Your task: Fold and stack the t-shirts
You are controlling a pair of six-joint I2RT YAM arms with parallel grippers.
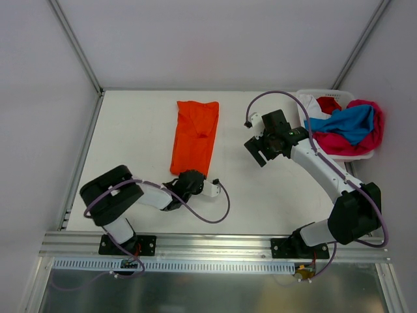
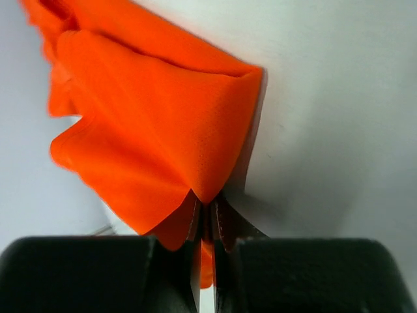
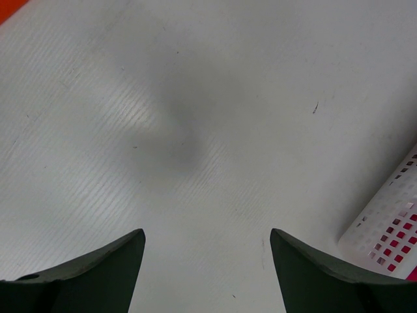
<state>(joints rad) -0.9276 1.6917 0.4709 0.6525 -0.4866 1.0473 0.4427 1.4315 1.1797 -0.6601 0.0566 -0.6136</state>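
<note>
An orange t-shirt (image 1: 194,135) lies folded into a long strip on the table, running from the far middle toward me. My left gripper (image 1: 190,180) is shut on its near end. In the left wrist view the orange cloth (image 2: 156,124) rises out of the closed jaws (image 2: 210,215), pinched between them. My right gripper (image 1: 259,149) hovers open over bare table to the right of the strip, with nothing between its fingertips (image 3: 207,238). Blue (image 1: 348,122), pink (image 1: 339,142) and red (image 1: 329,104) t-shirts are heaped in the basket.
A white plastic basket (image 1: 307,98) stands at the far right corner, its perforated wall (image 3: 391,228) showing at the right edge of the right wrist view. Purple cables loop off both arms. Metal frame rails border the table at left and back.
</note>
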